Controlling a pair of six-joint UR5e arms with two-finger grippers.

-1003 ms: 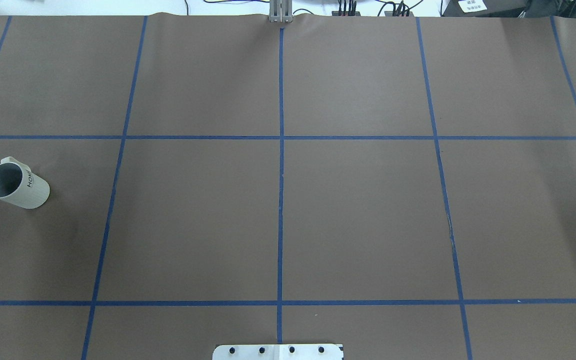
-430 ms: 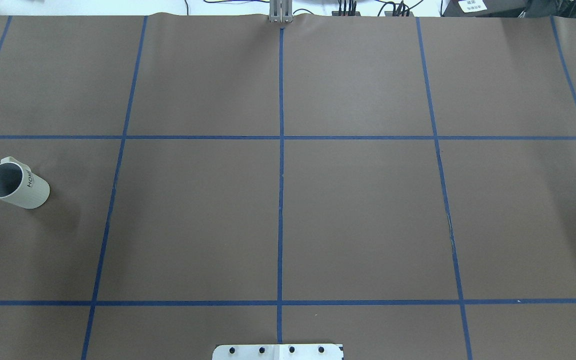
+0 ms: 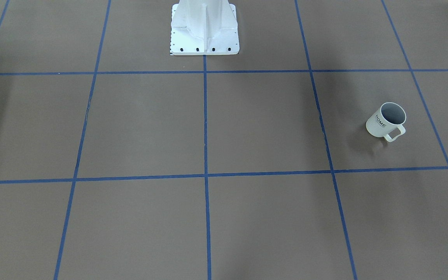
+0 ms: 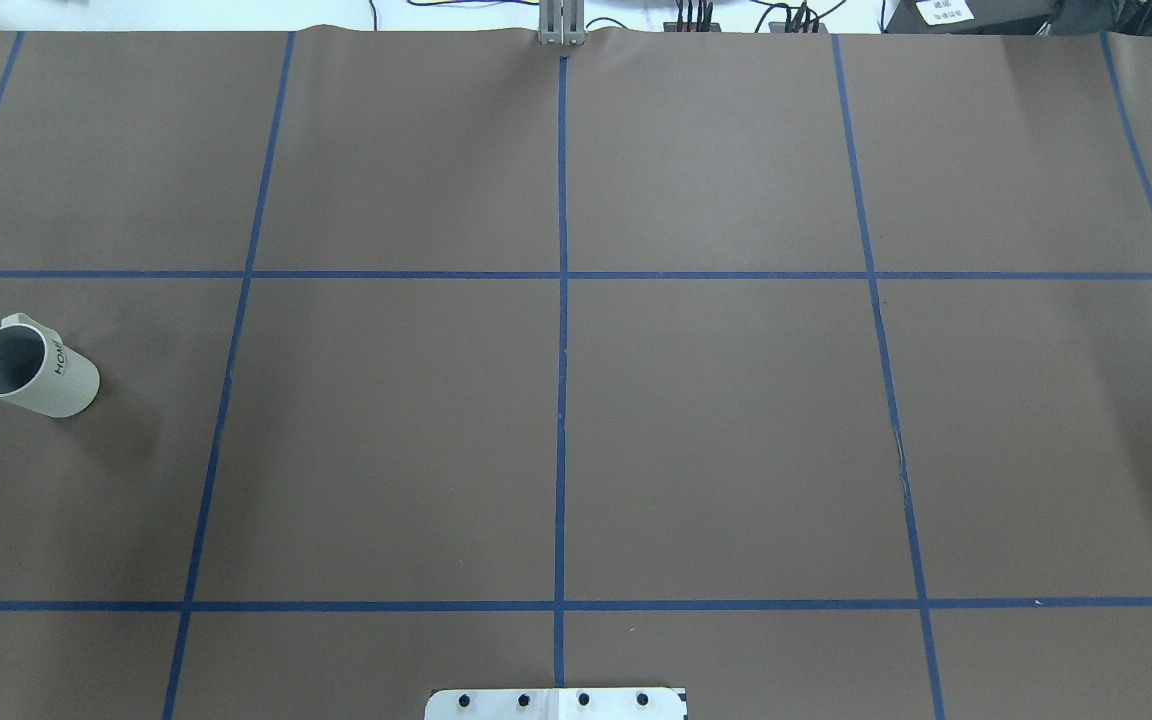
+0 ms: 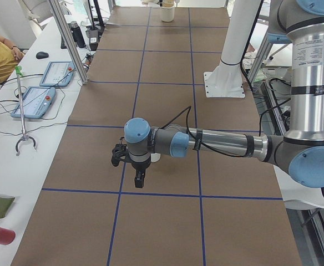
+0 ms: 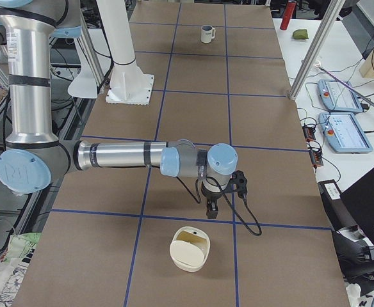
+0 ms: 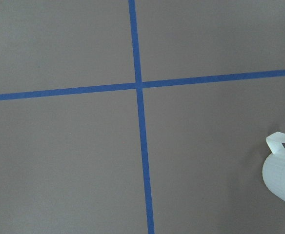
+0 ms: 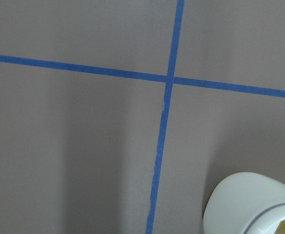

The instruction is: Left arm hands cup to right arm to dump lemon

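Change: nothing has moved in the overhead view; the cup (image 4: 33,371) keeps its place.
Left gripper (image 5: 138,176): low over the table (image 5: 167,221), near the cup; released or clenched, I cannot tell.
Right gripper (image 6: 213,208): low, beside a white bowl (image 6: 189,248); state also unclear.
Cup: upright on the robot's left side, handle turned away from the robot; lemon not visible.
Handling: probably ceramic, so stiff, smooth and breakable; best held at the rim wall or handle.
Writing: "HOME", black, on its side.
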